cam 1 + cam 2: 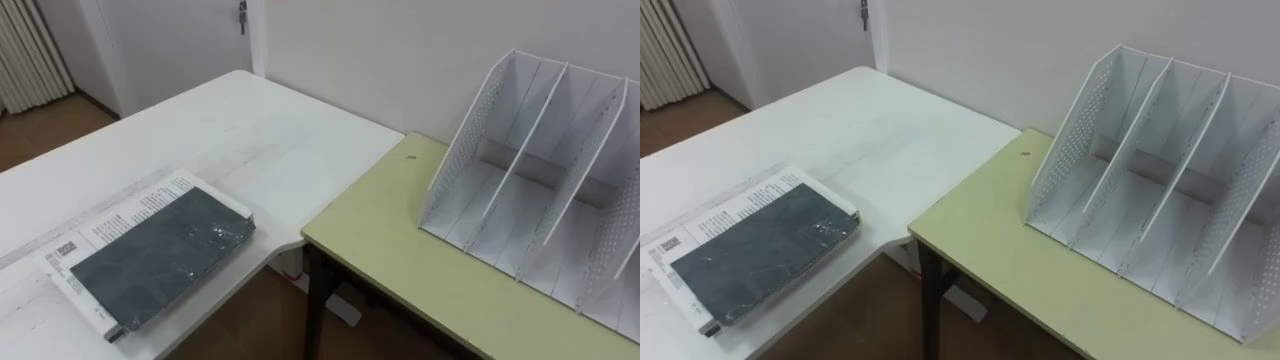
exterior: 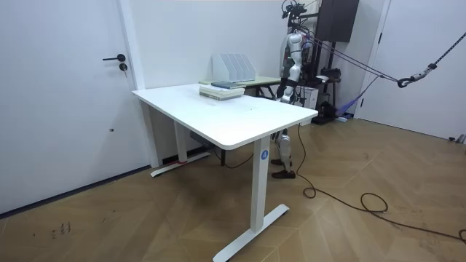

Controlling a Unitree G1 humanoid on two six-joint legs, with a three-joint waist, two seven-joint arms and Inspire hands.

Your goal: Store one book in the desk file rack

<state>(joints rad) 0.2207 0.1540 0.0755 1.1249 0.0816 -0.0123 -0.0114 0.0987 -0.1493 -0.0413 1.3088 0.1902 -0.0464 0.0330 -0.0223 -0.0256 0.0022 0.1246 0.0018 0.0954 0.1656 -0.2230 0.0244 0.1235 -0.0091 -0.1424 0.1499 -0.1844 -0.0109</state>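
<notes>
A dark grey book (image 1: 160, 255) in glossy wrap lies flat on a white printed book, near the front corner of the white desk (image 1: 230, 130); in the right eye view this book (image 1: 755, 250) is at the lower left. The white perforated file rack (image 1: 540, 180) stands upright on the green desk (image 1: 390, 240) to the right, its slots empty. In the room view I stand at the far end of the desks, beside the rack (image 2: 233, 68) and the books (image 2: 222, 90). My arms hang down by my body there, the left hand (image 2: 282, 92) low at the desk edge.
A narrow gap with brown floor separates the white desk's curved corner from the green desk's dark leg (image 1: 312, 300). The wall runs close behind both desks. A door (image 1: 242, 20) is at the far left corner.
</notes>
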